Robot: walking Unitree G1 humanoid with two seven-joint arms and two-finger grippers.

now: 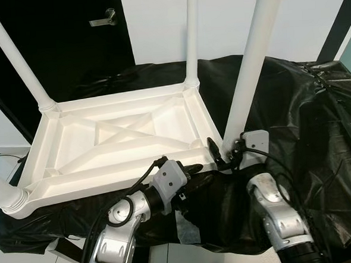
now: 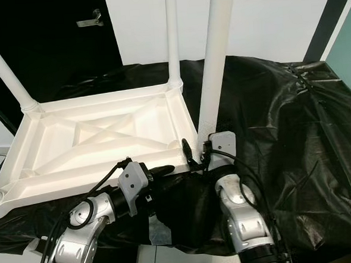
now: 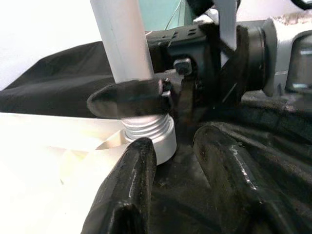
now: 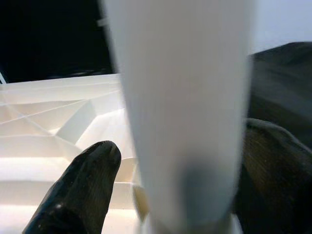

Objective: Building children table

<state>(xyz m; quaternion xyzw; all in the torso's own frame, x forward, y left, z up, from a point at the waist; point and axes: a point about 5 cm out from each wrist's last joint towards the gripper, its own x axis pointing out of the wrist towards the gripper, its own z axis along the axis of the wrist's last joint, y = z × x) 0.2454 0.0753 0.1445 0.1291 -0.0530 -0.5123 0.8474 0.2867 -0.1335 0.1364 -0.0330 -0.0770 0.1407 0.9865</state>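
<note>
Upturned white tabletop (image 1: 122,140) flat on black sheeting (image 1: 306,117), legs pointing up.
Right gripper (image 1: 224,152) open round base of near-right leg (image 1: 251,61) at its threaded corner socket (one finger each side). Left gripper (image 1: 193,169) spread, grasping nothing, fingertips beside same socket at tabletop's near edge. Dark door (image 1: 68,36) far left.
</note>
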